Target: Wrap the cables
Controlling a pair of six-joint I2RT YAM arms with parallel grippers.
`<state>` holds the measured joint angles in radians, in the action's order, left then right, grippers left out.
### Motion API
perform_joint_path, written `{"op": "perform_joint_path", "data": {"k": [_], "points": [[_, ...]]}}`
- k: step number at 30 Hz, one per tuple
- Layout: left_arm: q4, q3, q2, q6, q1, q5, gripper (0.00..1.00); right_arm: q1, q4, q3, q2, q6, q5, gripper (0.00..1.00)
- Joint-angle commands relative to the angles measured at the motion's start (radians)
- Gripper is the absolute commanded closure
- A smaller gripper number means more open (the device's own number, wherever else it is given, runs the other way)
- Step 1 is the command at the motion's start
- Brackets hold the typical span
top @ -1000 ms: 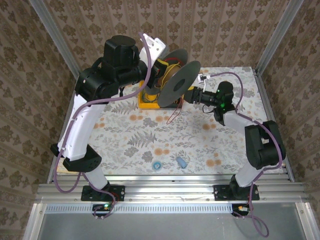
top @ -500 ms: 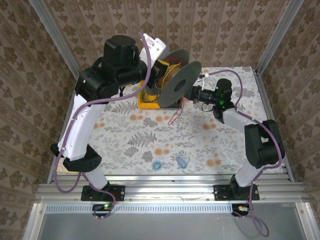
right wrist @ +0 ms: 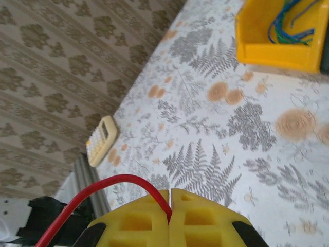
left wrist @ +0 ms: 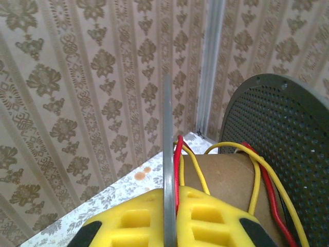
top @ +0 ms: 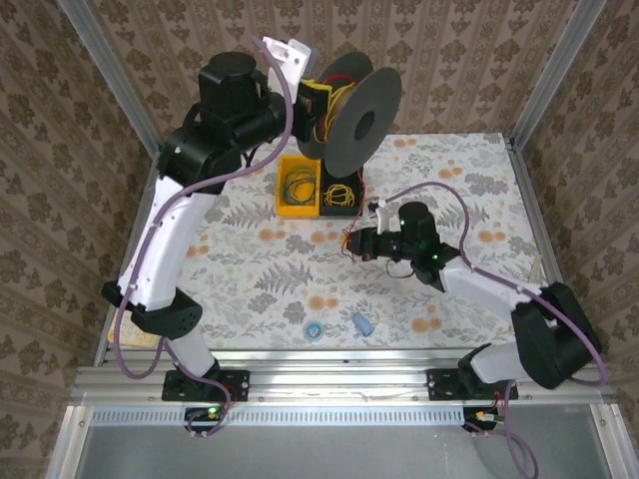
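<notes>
My left gripper [top: 316, 104] holds the dark grey round spool [top: 359, 118] up at the back, high above the table. In the left wrist view its yellow fingers [left wrist: 128, 218] are shut on the near grey flange [left wrist: 168, 154]. Red cable [left wrist: 178, 159] and yellow wires lie over the brown core [left wrist: 226, 177]. My right gripper [top: 357, 242] hangs low over the table's middle, shut on the thin red cable [right wrist: 110, 182], which arcs left out of its closed tips [right wrist: 169, 196].
A yellow bin [top: 298, 187] with dark green coils and a black bin [top: 341, 193] with yellow wire stand under the spool. A blue ring [top: 314, 329] and blue cap [top: 362, 323] lie near the front edge. A cream calculator [right wrist: 100, 140] lies at the left edge.
The left arm lifted the spool up and back. The right gripper pulled away from beside the spool to the table's middle, nearer me, with the red cable in it.
</notes>
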<state>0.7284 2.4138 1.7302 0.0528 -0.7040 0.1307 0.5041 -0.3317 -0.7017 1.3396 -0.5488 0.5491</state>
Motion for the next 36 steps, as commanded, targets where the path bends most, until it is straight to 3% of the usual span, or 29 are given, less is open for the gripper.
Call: {"op": "perform_joint_path", "data": {"k": [1, 5, 8, 14, 22, 30, 36], "points": [[-0.292, -0.013, 0.026, 0.109, 0.018, -0.069, 1.0, 0.094, 0.199, 0.027, -0.119, 0.037, -0.298, 1.0], [-0.32, -0.009, 0.084, 0.137, 0.019, -0.135, 1.0, 0.204, 0.413, -0.005, -0.259, 0.045, -0.546, 1.0], [-0.319, -0.011, 0.125, 0.141, 0.018, -0.188, 1.0, 0.256, 0.576, -0.063, -0.33, 0.062, -0.666, 1.0], [-0.287, 0.003, 0.196, 0.126, 0.017, -0.282, 1.0, 0.342, 0.809, -0.222, -0.33, 0.119, -0.769, 1.0], [-0.134, 0.096, 0.312, 0.042, 0.013, -0.374, 1.0, 0.471, 0.984, -0.508, -0.226, 0.258, -0.906, 1.0], [-0.17, -0.095, 0.228, -0.008, 0.012, -0.363, 1.0, 0.439, 1.068, -0.813, -0.189, 0.524, -0.977, 1.0], [-0.188, -0.27, 0.113, -0.052, 0.005, -0.286, 1.0, 0.237, 1.055, -0.982, -0.127, 0.681, -0.835, 1.0]]}}
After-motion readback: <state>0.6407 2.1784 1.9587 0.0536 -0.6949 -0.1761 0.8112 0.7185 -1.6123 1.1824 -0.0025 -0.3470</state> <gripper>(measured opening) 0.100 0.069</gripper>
